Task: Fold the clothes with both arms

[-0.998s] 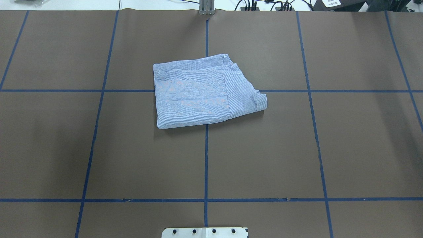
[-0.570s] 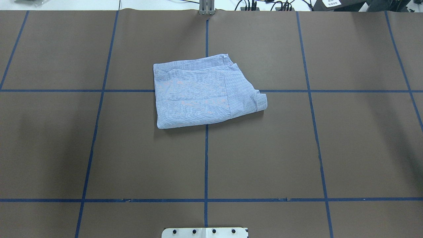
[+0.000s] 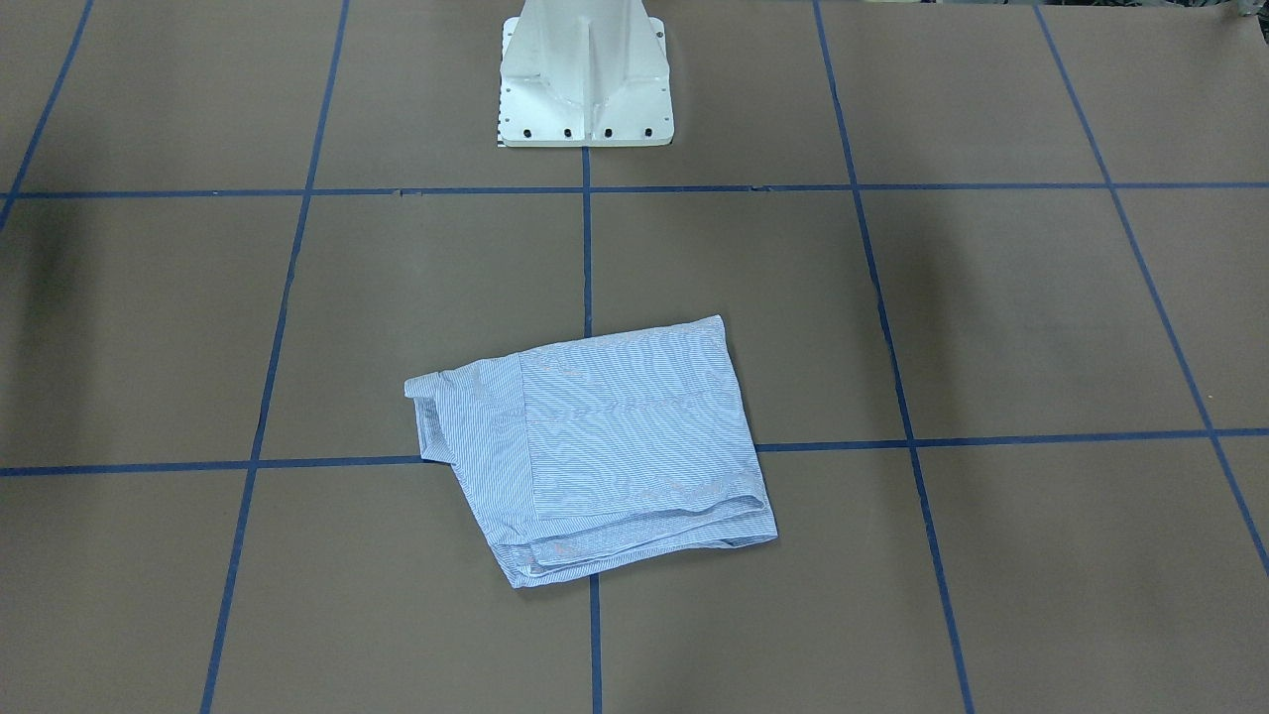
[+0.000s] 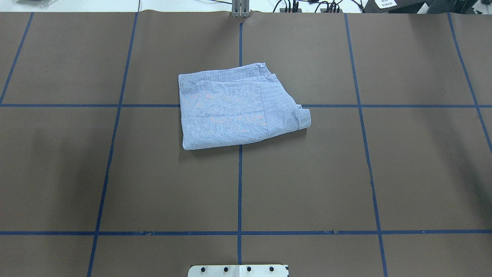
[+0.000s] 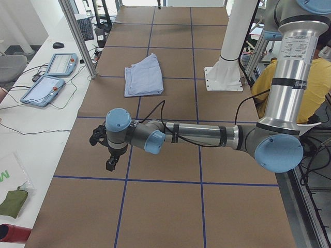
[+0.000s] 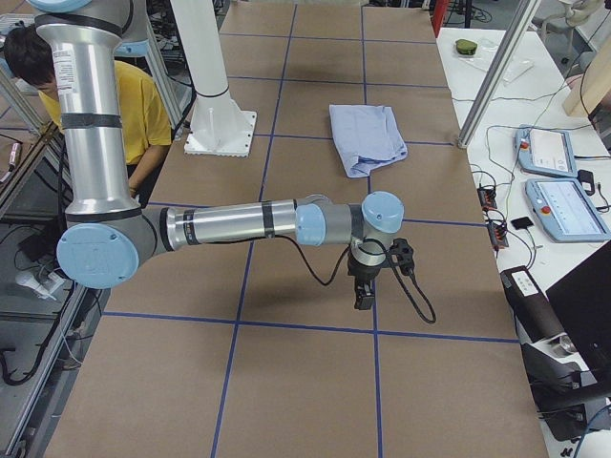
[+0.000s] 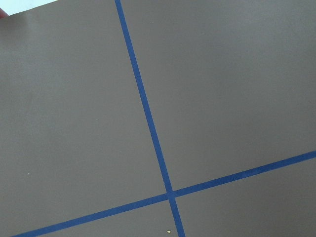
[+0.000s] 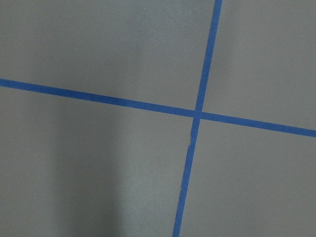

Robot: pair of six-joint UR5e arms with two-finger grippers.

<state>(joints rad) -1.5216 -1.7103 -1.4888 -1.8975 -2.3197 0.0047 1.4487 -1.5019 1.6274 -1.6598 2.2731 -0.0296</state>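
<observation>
The clothes are one light-blue striped shirt (image 4: 234,107), folded into a compact rectangle and lying flat near the table's middle, with a cuff or collar edge sticking out on one side (image 3: 426,392). It also shows as the shirt (image 5: 144,75) and the shirt (image 6: 368,138) in the side views. Neither arm touches it. The left gripper (image 5: 111,164) hangs over bare brown table at the left end, far from the shirt. The right gripper (image 6: 363,296) hangs over bare table at the right end. Both show only in side views, so I cannot tell whether they are open or shut.
Blue tape lines (image 4: 239,184) grid the brown table. The white pedestal base (image 3: 585,79) stands at the robot's edge. Teach pendants (image 5: 51,77) and cables lie on a side bench. A person in a yellow top (image 6: 143,105) sits behind the robot.
</observation>
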